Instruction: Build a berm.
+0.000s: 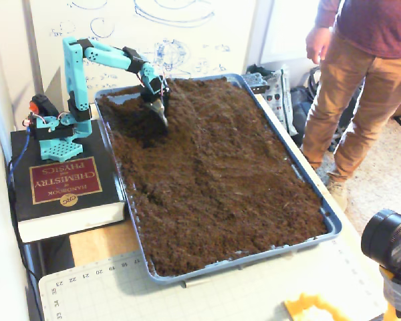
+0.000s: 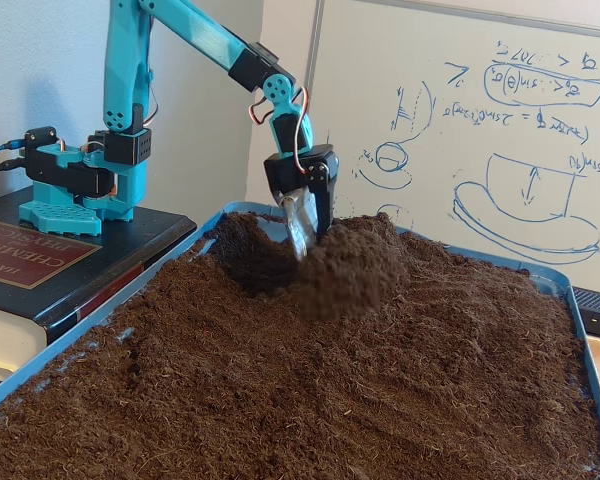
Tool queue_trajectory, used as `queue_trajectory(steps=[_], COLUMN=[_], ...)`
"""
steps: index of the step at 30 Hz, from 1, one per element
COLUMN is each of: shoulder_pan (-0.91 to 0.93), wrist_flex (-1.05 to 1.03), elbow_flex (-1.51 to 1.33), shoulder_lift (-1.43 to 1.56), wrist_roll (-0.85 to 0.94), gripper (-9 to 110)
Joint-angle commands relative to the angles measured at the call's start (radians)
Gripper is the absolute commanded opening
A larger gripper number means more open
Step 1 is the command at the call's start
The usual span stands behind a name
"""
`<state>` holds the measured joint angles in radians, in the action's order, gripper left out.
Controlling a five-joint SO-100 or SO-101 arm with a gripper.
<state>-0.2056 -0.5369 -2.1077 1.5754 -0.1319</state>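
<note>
The berm (image 2: 352, 268) is a raised rounded mound of loose dark brown soil at the far end of the blue tray (image 2: 50, 345). In the other fixed view it lies just right of the gripper as a ridge (image 1: 187, 100). My teal arm's gripper (image 2: 308, 232) points down with a metal scoop-like finger (image 2: 298, 225) and a black finger (image 2: 326, 200). Its tips touch the soil at the mound's left flank. A narrow gap shows between the fingers, and the tips are partly buried. In the other fixed view the gripper (image 1: 160, 112) stands beside a dug hollow (image 1: 139, 124).
The arm's base (image 1: 57, 137) is mounted on a thick black book (image 1: 60, 184) left of the tray (image 1: 331, 224). A person (image 1: 361, 73) stands at the right. A whiteboard (image 2: 500, 120) is behind the tray. A cutting mat (image 1: 207, 294) and a camera (image 1: 391, 244) are in front.
</note>
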Motion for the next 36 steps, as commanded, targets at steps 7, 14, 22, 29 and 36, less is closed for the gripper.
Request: queue_trajectory(steps=[7, 14, 22, 29, 36], shoulder_pan=[0.015, 0.014, 0.015, 0.015, 0.149], wrist_flex=[0.025, 0.02, -0.175, -0.313, -0.328], elbow_flex=[0.089, 0.078, -0.067, -0.265, -0.548], shoulder_lift=[0.196, 0.255, 0.523, 0.775, 0.946], wrist_roll=[-0.002, -0.003, 0.008, 0.023, 0.225], gripper=[0, 0, 0, 0, 0])
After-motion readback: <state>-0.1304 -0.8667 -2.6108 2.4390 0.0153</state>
